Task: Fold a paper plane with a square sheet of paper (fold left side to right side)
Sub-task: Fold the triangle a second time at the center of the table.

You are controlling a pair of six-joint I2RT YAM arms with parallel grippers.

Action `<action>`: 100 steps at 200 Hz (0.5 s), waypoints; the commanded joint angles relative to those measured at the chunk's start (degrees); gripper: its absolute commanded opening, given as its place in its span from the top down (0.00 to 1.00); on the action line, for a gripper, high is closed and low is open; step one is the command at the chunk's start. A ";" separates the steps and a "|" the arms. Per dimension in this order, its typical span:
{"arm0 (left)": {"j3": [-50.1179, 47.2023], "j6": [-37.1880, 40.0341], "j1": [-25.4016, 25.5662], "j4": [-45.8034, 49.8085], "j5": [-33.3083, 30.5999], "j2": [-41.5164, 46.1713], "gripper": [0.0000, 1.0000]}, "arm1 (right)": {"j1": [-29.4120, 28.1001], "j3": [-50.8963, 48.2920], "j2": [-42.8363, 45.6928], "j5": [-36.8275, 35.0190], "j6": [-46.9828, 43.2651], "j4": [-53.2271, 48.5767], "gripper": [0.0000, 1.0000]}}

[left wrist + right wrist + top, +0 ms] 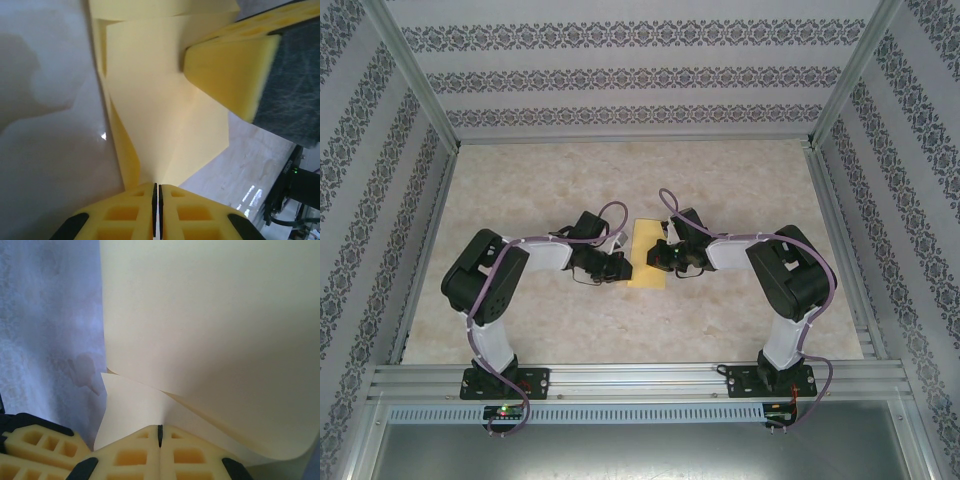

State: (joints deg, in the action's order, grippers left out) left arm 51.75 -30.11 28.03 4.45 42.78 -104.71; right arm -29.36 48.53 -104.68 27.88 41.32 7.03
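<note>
Nearest the viewer, well short of the square sheet of paper (pixel 647 238), the metal rail (pixel 640 378) carries both arm bases, and the arms bend inward toward the sheet from either side. At the sheet's left edge the left gripper (pixel 155 200) is clenched, and the yellow paper narrows into the thin slit between its fingers (a pinch on the edge, by its wrist view). About midway across the folded sheet the right gripper (pixel 160 436) is likewise clamped tight on a flap of the sheet, while another layer curls upward above. The sheet lies on the marbled table (pixel 620 180) between both grippers, doubled into a narrow strip. Beyond the sheet, tabletop runs to the patterned back wall (pixel 640 70).
</note>
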 commanded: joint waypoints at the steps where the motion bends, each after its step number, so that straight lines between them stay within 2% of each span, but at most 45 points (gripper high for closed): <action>1: 0.88 0.40 0.33 0.87 -2.55 -1.02 0.87 | 0.36 -1.07 0.50 -1.53 -1.94 -5.94 1.00; 45: -1.13 0.05 2.50 2.03 -6.65 -1.46 0.87 | -0.22 -1.20 4.99 -1.25 -2.23 -3.68 1.00; 100: -1.04 0.05 4.28 6.40 -11.95 -0.57 0.87 | -5.40 -5.80 8.53 -5.55 -0.44 2.40 1.00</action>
State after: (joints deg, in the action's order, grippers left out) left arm 51.62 -30.11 30.11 4.91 36.82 -104.29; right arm -32.10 44.95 -97.60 25.96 40.51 6.63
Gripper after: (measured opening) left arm 0.128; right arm 0.051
